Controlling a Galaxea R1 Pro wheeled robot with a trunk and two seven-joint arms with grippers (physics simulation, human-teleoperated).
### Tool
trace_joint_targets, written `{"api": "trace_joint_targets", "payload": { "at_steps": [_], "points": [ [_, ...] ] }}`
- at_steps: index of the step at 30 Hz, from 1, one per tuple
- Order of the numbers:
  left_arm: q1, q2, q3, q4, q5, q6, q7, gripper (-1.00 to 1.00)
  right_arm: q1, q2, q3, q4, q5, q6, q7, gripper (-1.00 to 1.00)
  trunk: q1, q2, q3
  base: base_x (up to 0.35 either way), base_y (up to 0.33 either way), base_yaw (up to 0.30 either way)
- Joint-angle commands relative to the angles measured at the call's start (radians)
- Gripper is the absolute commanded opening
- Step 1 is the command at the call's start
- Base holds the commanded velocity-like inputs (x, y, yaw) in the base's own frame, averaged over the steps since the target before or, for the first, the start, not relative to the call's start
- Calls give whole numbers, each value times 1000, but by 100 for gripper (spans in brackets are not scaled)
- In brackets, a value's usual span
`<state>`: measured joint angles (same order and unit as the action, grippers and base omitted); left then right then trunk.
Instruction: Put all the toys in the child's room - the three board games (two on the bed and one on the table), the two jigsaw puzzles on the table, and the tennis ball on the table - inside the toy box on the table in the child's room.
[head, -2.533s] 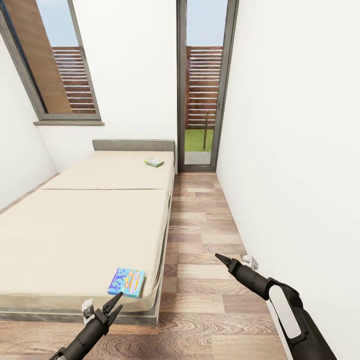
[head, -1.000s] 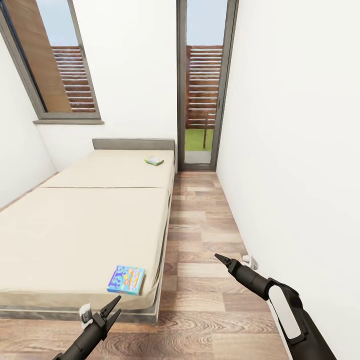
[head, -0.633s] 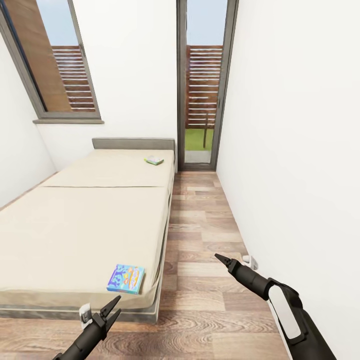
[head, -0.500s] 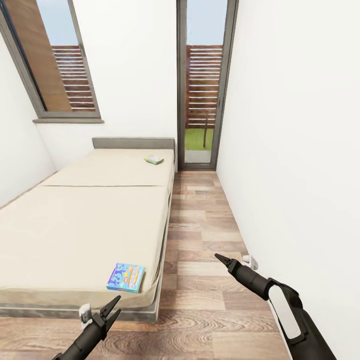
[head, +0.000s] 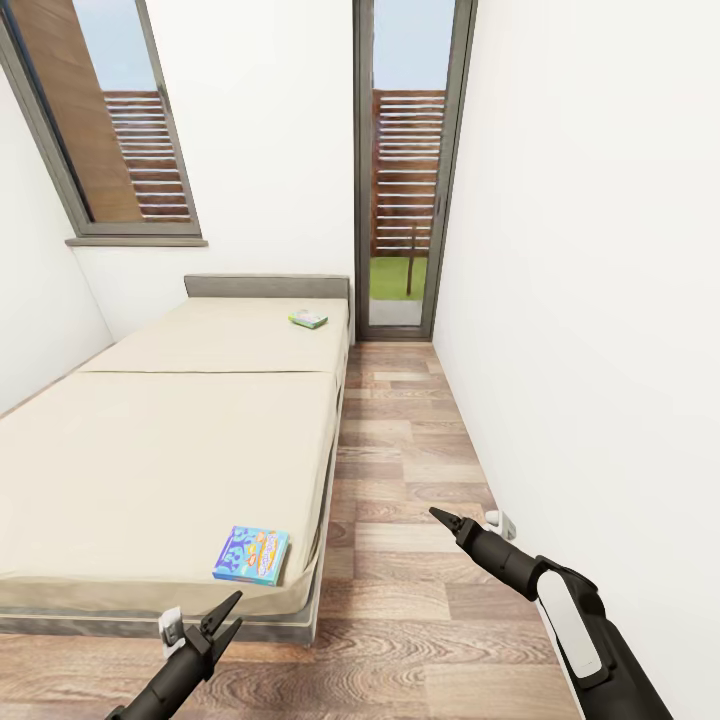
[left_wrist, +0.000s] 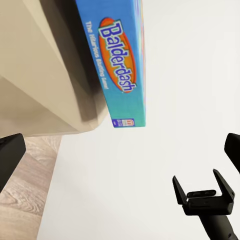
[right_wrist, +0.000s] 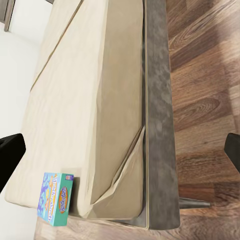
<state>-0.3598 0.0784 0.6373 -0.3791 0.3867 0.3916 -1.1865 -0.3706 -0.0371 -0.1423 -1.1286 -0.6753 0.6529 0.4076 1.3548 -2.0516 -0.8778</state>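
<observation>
Two thin printed board games, blue (head: 251, 555) and pale green (head: 308, 319), lie uncollected on the cream mattress bed (head: 170, 440); left gripper (head: 232, 612) and right gripper (head: 441, 518) fingers spread, empty

Open wood floor (head: 400, 470) runs between the bed (head: 170, 450) and the right-hand wall (head: 590, 300). The mattress top lies bare except for a blue board game (head: 251, 555) at its near right corner and a second game (head: 308, 319) near the headboard.

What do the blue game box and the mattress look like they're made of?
Blue board game: likely printed cardboard with a smooth, slightly glossy finish, judging by its crisp edges and the "Balderdash" logo. Bed mattress: matte cream fabric, probably; there is a seam across it and folded corners.
</observation>
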Motion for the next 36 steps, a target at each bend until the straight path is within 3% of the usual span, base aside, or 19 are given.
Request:
{"api": "trace_joint_targets", "payload": {
  "at_steps": [1, 36],
  "points": [
    [-1, 0, 3, 0, 1, 10, -3, 100, -1, 0, -2, 0, -3, 7, 2, 100, 0, 0, -1, 0, 0, 0],
    [-1, -4, 2, 0, 0, 7, 3, 100, -1, 0, -2, 0, -3, 7, 2, 100, 0, 0, -1, 49, -25, 0]
  ]
}}
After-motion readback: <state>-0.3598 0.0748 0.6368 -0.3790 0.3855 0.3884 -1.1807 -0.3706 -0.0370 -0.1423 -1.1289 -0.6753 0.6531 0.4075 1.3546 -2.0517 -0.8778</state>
